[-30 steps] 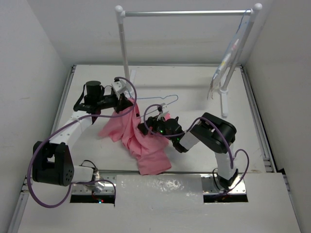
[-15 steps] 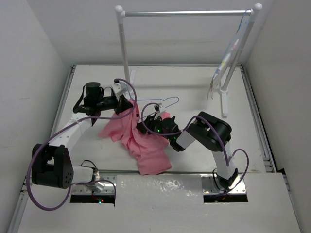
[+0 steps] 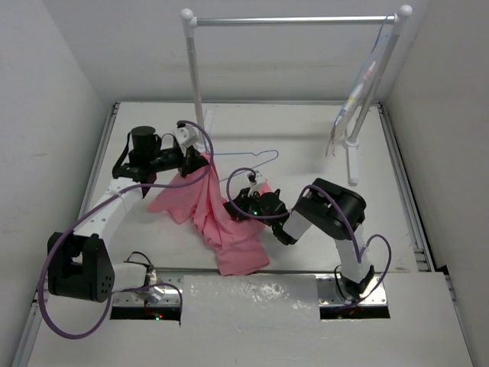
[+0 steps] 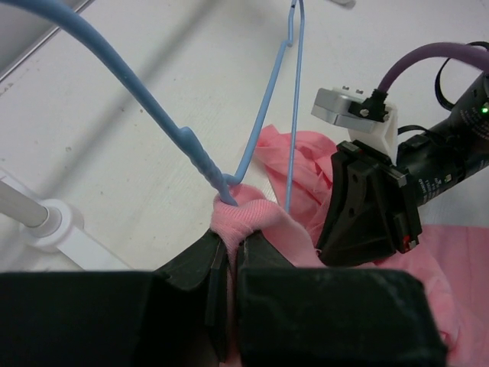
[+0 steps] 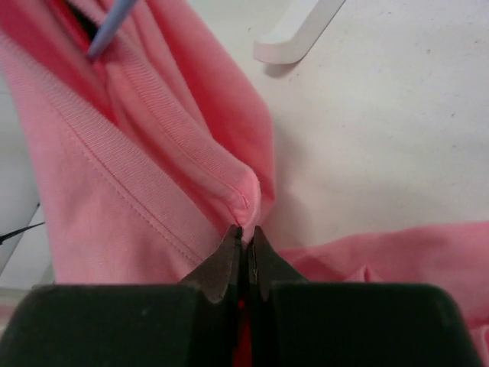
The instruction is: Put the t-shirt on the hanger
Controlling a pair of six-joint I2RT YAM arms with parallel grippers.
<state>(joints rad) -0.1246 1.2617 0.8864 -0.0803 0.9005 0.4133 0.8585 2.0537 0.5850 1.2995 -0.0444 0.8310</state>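
Observation:
The salmon-pink t-shirt [image 3: 218,225] lies bunched mid-table, one end lifted at the top. My left gripper [image 3: 200,162] is shut on that raised part; in the left wrist view its jaws [image 4: 229,238] pinch a ribbed pink fold [image 4: 256,218] where the pale blue hanger [image 4: 269,95] enters the fabric. The hanger [image 3: 256,158] pokes out to the right of the shirt in the top view. My right gripper [image 3: 243,200] sits at the shirt's right side. Its jaws [image 5: 246,232] are shut on a fold of the ribbed collar [image 5: 164,145].
A white clothes rack [image 3: 294,21] spans the back, its left post [image 3: 195,69] just behind my left gripper. Another hanger [image 3: 357,93] dangles near the rack's right post. A rack foot [image 5: 296,30] lies close to the shirt. A plastic sheet [image 3: 252,294] covers the near edge.
The right gripper has closed from open onto the shirt's collar fold. The left gripper has barely moved, still holding the shirt.

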